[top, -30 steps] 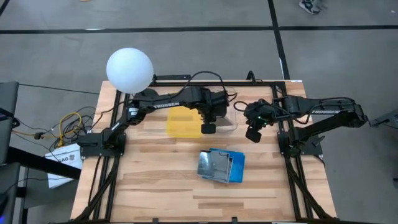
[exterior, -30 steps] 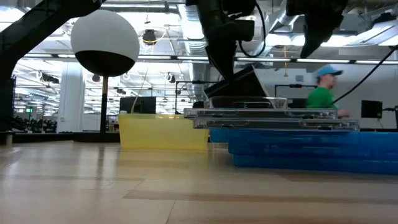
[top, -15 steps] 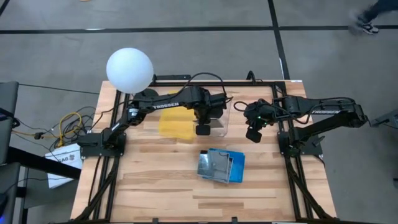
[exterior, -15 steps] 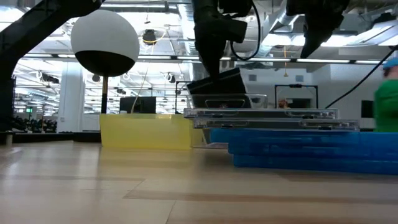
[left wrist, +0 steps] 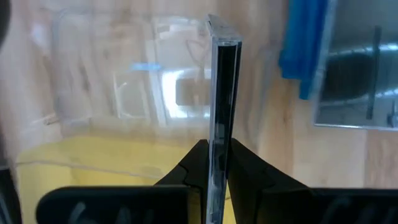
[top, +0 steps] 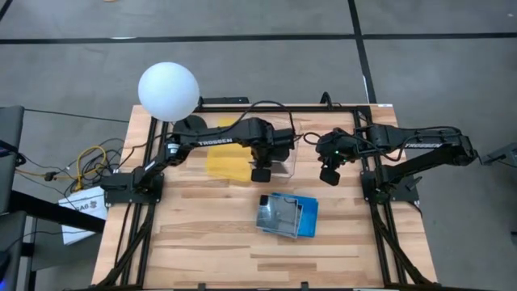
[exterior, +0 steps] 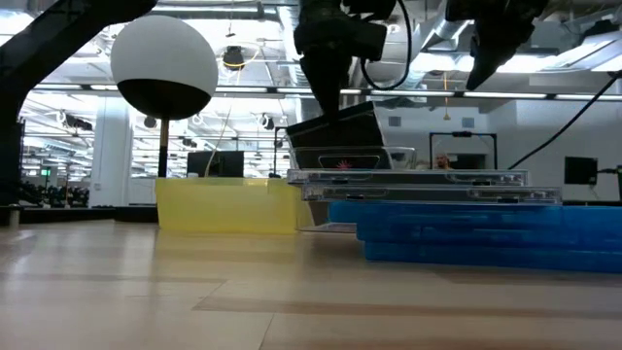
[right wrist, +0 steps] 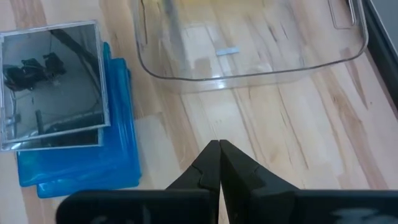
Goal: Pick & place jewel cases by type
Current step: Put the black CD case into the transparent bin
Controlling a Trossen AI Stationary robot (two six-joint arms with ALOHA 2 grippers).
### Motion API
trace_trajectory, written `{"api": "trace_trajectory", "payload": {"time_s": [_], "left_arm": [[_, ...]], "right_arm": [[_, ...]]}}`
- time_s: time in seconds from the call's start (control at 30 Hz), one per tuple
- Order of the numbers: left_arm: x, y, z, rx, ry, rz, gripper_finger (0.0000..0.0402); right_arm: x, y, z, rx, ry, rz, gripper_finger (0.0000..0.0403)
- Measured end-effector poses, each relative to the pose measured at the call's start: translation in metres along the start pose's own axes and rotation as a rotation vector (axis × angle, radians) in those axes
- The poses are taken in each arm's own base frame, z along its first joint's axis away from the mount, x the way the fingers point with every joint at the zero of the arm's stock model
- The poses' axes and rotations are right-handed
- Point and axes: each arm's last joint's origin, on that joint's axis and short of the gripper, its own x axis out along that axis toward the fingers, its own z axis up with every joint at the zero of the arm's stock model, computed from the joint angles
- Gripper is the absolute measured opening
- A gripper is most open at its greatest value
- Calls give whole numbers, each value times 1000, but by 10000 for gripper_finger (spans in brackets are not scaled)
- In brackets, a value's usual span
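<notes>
My left gripper (top: 260, 171) hangs over the clear container (top: 283, 159) and is shut on a clear jewel case (left wrist: 224, 93). In the low view the case (exterior: 335, 136) shows as a dark tilted slab. More jewel cases lie stacked nearer the table's near edge (top: 287, 214): clear ones showing a dark, mirror-like face on top of blue ones (right wrist: 81, 162). The flat yellow tray (top: 226, 158) sits just left of the container. My right gripper (top: 329, 172) waits shut, right of the container and above the table. My left gripper pinches the clear jewel case between its two fingers (left wrist: 196, 165), one on each flat face, near one edge (left wrist: 219, 140). The fingers come from above, pointing down. The case stands on edge and tilted, below the fingers. Whether its lower end touches the container I cannot tell.
A white sphere on a stand (top: 168, 90) rises at the table's far left corner. The clear container's curved wall (right wrist: 249, 71) lies just ahead of my right gripper. Bare wood (top: 194, 234) spreads left of the stack and along the near edge.
My left gripper has moved a little toward the table's left with the jewel case still in its hold, and the case now hangs less steeply. The yellow tray and the clear container have both slid toward the table's left in the first half second, then stayed put.
</notes>
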Motion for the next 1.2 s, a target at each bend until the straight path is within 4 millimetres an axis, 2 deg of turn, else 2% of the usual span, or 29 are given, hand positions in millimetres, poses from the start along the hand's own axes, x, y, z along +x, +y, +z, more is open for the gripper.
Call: {"api": "trace_trajectory", "payload": {"time_s": [0.3,0.7,1.0,1.2], "left_arm": [[1,-16,4,56,-5,13,27],[2,-28,9,25,-21,47,27],[31,-41,15,60,63,76,27],[32,-45,15,87,76,109,30]], "right_arm": [[0,0,1,-25,-6,1,0],[0,0,1,-42,-8,-10,0],[0,0,1,-60,-8,-12,0],[0,-1,1,-74,-10,-23,0]]}}
